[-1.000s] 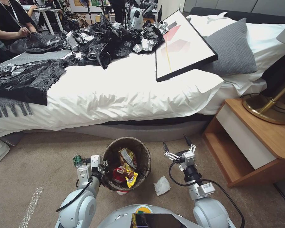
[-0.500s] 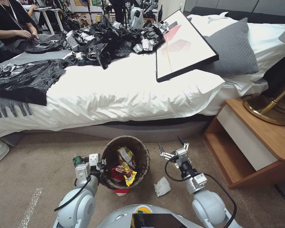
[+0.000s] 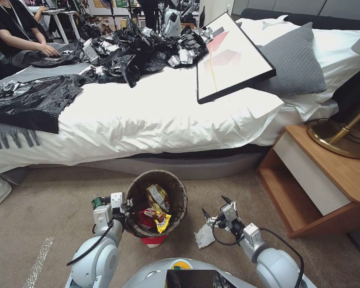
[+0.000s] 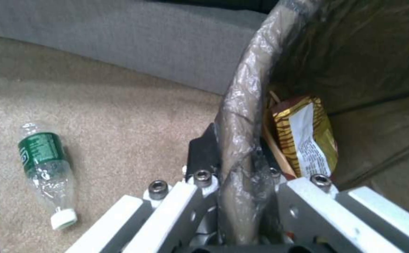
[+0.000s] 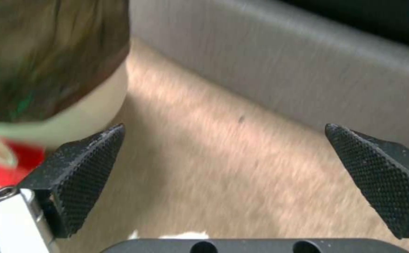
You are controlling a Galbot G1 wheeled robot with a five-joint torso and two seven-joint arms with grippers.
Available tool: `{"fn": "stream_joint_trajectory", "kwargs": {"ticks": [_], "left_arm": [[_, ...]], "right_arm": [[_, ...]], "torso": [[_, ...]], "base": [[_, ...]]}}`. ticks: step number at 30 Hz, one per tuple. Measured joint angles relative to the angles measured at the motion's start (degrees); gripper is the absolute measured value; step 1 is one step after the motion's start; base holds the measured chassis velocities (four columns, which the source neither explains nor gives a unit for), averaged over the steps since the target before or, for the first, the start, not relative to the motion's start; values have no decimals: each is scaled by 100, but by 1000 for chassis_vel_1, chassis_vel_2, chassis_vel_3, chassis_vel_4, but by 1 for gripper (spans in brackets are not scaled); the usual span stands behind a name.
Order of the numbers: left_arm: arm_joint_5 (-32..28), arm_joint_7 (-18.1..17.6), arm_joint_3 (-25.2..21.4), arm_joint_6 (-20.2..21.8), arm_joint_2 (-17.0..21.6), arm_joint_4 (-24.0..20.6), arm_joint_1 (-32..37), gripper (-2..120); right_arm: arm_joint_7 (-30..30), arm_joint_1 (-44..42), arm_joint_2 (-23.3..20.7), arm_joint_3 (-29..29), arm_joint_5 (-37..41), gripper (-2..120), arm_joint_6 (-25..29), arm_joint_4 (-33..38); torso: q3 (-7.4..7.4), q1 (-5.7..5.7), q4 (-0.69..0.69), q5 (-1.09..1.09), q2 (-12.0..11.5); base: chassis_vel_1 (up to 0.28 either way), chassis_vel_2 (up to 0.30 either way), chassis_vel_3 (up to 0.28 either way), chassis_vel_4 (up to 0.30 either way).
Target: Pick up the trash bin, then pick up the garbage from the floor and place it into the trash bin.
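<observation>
The trash bin (image 3: 179,188), lined with a dark bag, hangs just above the carpet with snack wrappers (image 3: 159,208) inside it. My left gripper (image 3: 126,208) is shut on its left rim (image 4: 240,116). A red-and-white cup (image 3: 153,241) shows beneath the bin. Left of it, a green-labelled clear bottle (image 4: 44,168) lies on the floor. My right gripper (image 3: 214,205) stands open, low to the right of the bin, just above a white tissue wad (image 3: 204,236). Its textured pads (image 5: 83,165) are wide apart with bare carpet between them.
The bed base (image 3: 196,166) runs across just beyond the bin. A wooden nightstand (image 3: 308,180) with a brass lamp base (image 3: 334,138) stands at the right. Black plastic sheets (image 3: 32,100) and a framed picture (image 3: 228,56) lie on the bed. Open carpet stretches to the left.
My right gripper has dropped and pulled back from beside the bin's rim to just over the tissue wad, staying open. The left gripper keeps its hold on the bin.
</observation>
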Motion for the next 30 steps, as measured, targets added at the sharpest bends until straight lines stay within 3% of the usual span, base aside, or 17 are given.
{"fn": "stream_joint_trajectory", "kwargs": {"ticks": [1,4,8,18,30], "left_arm": [[7,-1,-27,0,1,-9,-1,3],[12,2,-32,0,3,-3,-37,3],[22,6,-2,3,4,60,-89,3],[36,18,24,3,17,99,-105,3],[171,30,94,2,-58,111,-59,3]], "right_arm": [[-71,-120,-219,6,83,100,-368,13],[-128,-333,-523,11,215,100,-725,11],[-153,-501,-718,-77,288,100,-905,-85],[-239,-454,-913,-445,298,100,-918,-715],[-231,424,-880,-1170,422,100,-965,-1709]], "torso": [[0,0,1,-2,0],[0,0,-1,-2,0],[0,0,0,-2,0],[0,0,1,-2,0],[0,0,0,-3,0]], "base": [[0,0,0,0],[0,0,0,0],[0,0,0,0],[0,0,0,0],[0,0,0,0]]}}
